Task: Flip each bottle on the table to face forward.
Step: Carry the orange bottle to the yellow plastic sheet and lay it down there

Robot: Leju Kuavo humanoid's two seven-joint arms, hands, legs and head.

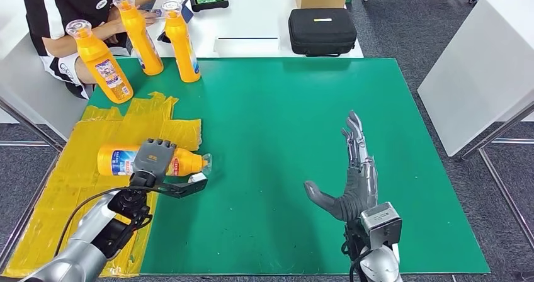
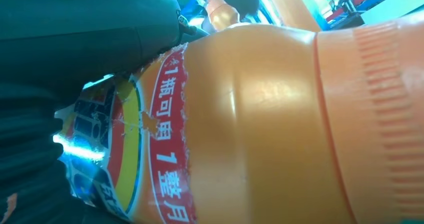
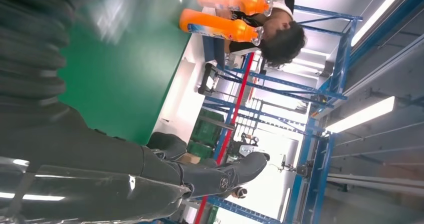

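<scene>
Three orange plastic bottles (image 1: 142,36) standing upper left look done; left robot hand (image 1: 153,158) is clamping the lying orange bottle (image 1: 119,160), right robot hand (image 1: 352,175) hanging open, empty.

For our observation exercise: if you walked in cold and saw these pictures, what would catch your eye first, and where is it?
First, the orange bottle lying on its side at the edge of the yellow sheet, with the left hand over its middle. Next, three orange bottles standing at the far left corner of the green mat. The right hand hovers open over the mat.
</scene>
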